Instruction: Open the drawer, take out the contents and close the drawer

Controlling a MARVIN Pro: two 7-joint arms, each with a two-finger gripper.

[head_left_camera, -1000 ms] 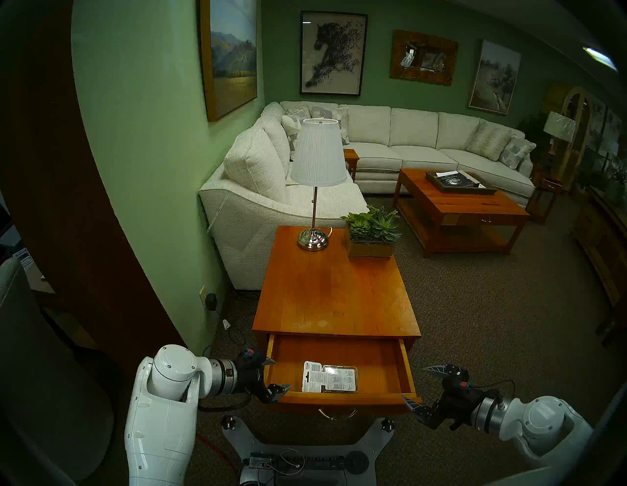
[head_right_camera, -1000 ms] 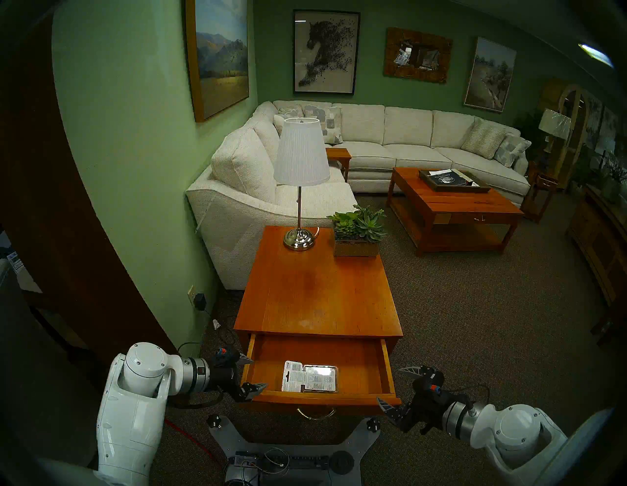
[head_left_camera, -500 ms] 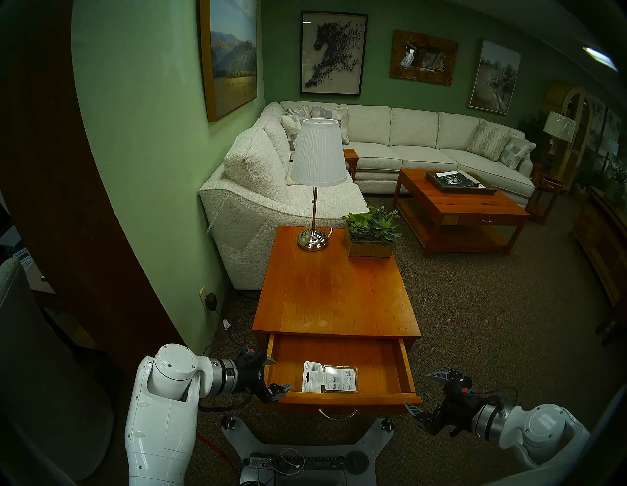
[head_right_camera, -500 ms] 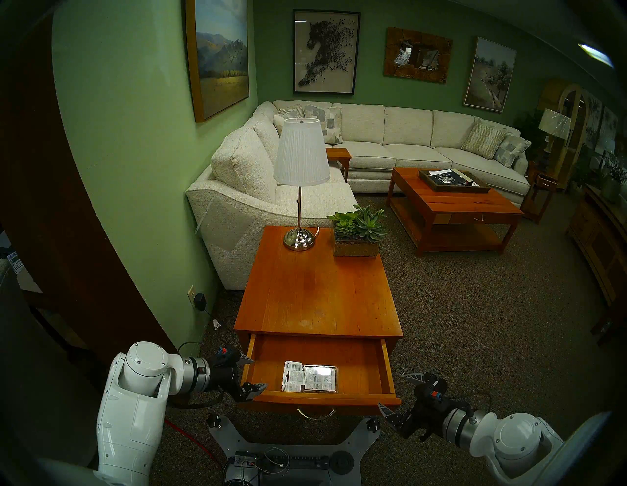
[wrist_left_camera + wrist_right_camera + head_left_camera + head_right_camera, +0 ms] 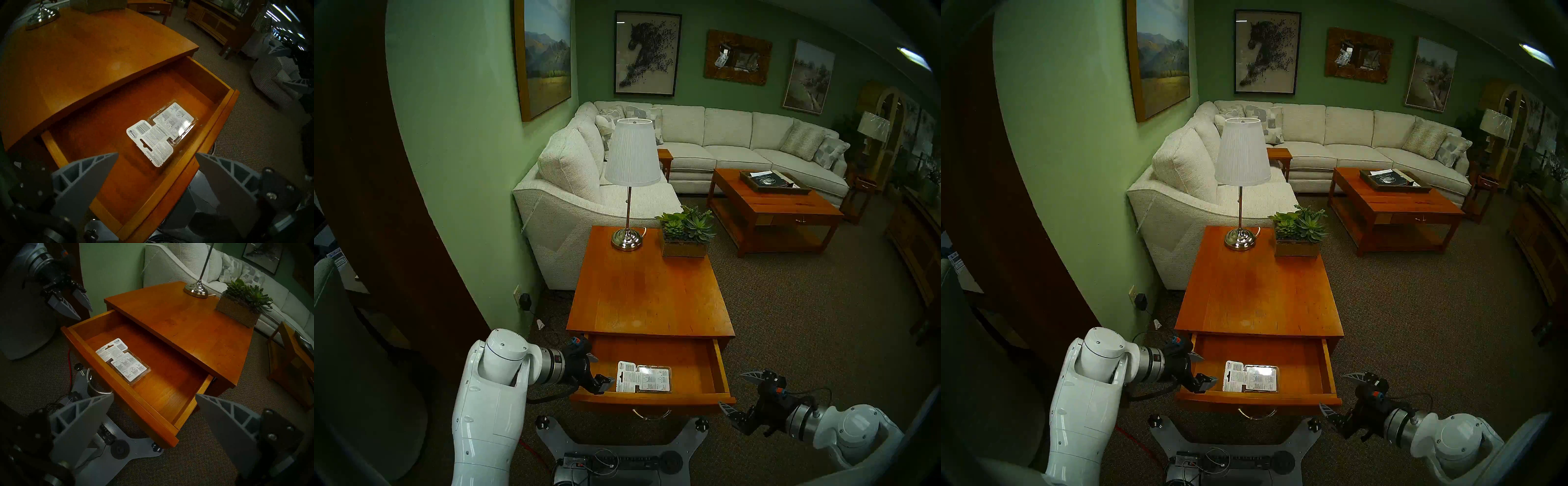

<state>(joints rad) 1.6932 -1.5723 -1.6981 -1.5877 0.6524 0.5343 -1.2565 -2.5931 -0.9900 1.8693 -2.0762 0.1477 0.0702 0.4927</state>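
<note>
The orange-brown wooden drawer [image 5: 653, 397] of the side table stands pulled out, its curved metal handle [image 5: 651, 414] on the front. The blister pack [image 5: 643, 377] lies flat inside near the front, hang tab to the left; it also shows in the left wrist view [image 5: 163, 131] and the right wrist view [image 5: 123, 361]. My left gripper [image 5: 602, 370] is open and empty over the drawer's left end, just left of the pack's tab. My right gripper [image 5: 730, 389] is open and empty, beside the drawer's front right corner, outside it.
A lamp [image 5: 628, 237] and a succulent planter [image 5: 685, 237] stand at the far end of the side table top [image 5: 650, 295]. A white sofa [image 5: 572, 210] and green wall lie left, a coffee table [image 5: 772, 207] far right. My base [image 5: 619, 451] is under the drawer front.
My left arm has moved right and forward, bringing its open gripper from outside the drawer's left side to over its left end near the pack. The right gripper drew back slightly, then held still.
</note>
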